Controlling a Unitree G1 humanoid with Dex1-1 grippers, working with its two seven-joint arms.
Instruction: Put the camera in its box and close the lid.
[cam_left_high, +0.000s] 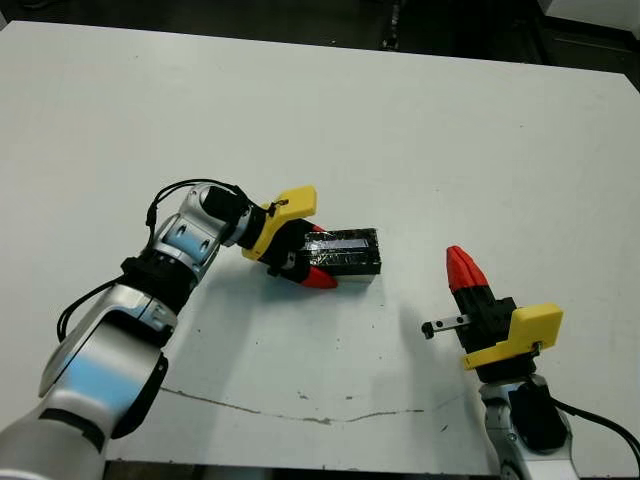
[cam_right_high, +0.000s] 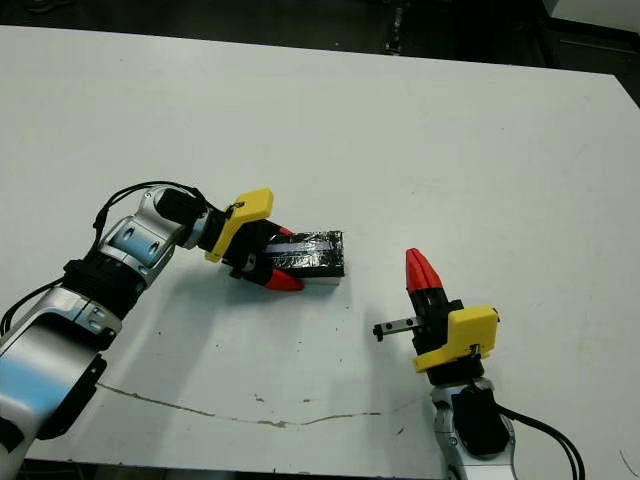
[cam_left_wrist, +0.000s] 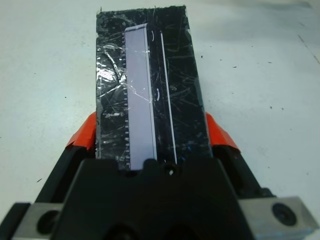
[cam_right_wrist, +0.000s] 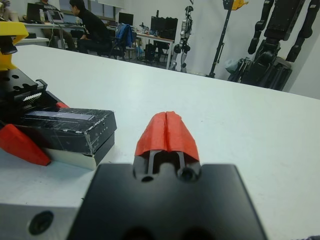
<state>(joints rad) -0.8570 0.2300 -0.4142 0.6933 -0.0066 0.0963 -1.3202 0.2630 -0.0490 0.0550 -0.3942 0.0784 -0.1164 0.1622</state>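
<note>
Lid (cam_left_wrist: 150, 95) and box (cam_right_wrist: 82, 155) sit stacked between the red fingers (cam_left_wrist: 85, 132) of my left gripper (cam_left_high: 312, 262), which is clamped on the short end of the pair from both sides. From the left wrist I see the speckled black panel with its pale stripe running lengthwise away from the gripper body, one red tip showing at each long edge. The right wrist view shows the lid resting on top of the box, whose pale lower wall peeks out under the dark panel at the near corner. I cannot see the camera anywhere; if it is inside, the lid hides it.

The stack lies on the white surface (cam_left_high: 420, 130) roughly midway between its left and right edges, nearer the front edge than the far one, with its long side pointing toward the right edge.

My right gripper (cam_right_high: 420, 268) hangs apart from the box, off toward the front right corner of the surface, its two red tips pressed together with nothing between them. A thin dark crack line (cam_left_high: 300, 410) runs along the surface near the front edge.
</note>
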